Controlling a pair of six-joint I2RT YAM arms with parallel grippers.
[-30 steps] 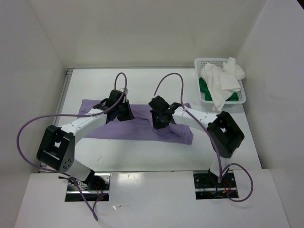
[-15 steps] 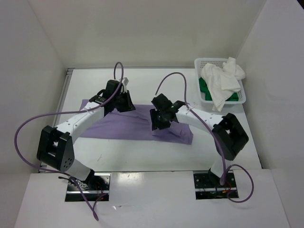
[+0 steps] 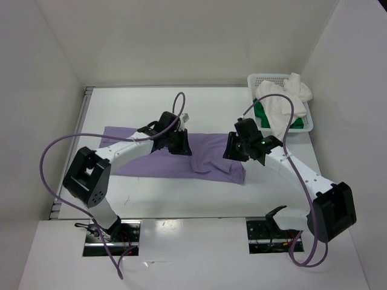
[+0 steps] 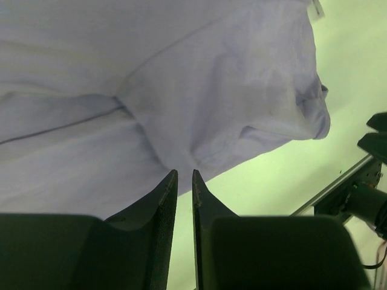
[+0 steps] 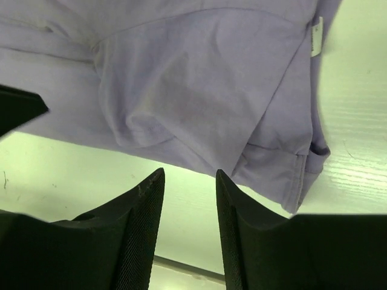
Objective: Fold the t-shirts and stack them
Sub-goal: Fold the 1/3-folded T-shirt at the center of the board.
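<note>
Lavender shirt [image 3: 151,163] lies spread across the desk [image 3: 181,193], its rumpled edge just ahead of the left jaws, which stand at a narrow slit with no cloth between them. The right jaws, wider apart and empty, hover above the shirt's hemmed corner. Well beyond the right jaws, the white shirt [image 3: 278,112] and green shirt [image 3: 297,122] sit heaped in a basket [image 3: 281,130].

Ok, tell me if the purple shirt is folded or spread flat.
Partly folded. The lavender shirt lies as a long band across the table, and the wrist views show one layer doubled over another.
</note>
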